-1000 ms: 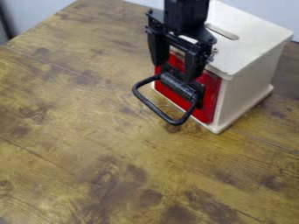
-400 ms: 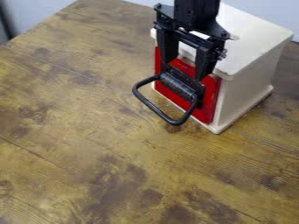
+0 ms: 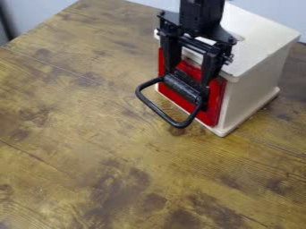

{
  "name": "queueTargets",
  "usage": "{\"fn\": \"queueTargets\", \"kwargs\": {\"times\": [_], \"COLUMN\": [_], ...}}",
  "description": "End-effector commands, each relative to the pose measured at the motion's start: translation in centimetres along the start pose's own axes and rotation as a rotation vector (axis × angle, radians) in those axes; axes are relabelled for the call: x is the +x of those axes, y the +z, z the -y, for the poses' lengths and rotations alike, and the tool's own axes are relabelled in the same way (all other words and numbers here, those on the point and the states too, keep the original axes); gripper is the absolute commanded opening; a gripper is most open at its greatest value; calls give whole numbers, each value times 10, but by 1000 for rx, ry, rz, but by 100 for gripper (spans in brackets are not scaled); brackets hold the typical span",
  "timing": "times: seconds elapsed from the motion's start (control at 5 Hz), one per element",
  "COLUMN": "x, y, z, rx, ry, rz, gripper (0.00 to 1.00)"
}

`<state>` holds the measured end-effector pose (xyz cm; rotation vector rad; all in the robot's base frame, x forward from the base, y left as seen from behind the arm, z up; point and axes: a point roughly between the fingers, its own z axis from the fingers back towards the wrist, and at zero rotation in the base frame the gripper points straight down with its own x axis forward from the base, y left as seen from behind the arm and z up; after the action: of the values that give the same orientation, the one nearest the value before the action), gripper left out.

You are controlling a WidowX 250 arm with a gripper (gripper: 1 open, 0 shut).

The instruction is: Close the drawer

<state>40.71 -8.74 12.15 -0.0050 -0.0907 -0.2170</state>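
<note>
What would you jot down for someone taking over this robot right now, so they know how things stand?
Gripper: in front of the casing, above the handle, its two fingers apart with nothing visible between them. Whether it touches the drawer front is hard to tell.
Drawer: its red front looks flush with the pale wooden casing. The black wire handle sticks out over the table.
Done: the drawer appears closed.
Left: probably just check that it is fully in, then back the gripper away without catching the handle.
</note>
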Motion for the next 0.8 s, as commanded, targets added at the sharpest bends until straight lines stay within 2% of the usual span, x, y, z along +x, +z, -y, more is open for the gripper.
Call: {"fn": "queueTargets", "kwargs": {"times": [0.0,0.2,0.4,0.6], "x": [-3,-4,-3,0], "y": [33,39,40,37], "z": [-8,-10,-9,-8], "rx": [9,8,3,-4], "ry": [50,54,55,57], "rz": [105,124,129,114], "gripper": [100,100,100,100]}}
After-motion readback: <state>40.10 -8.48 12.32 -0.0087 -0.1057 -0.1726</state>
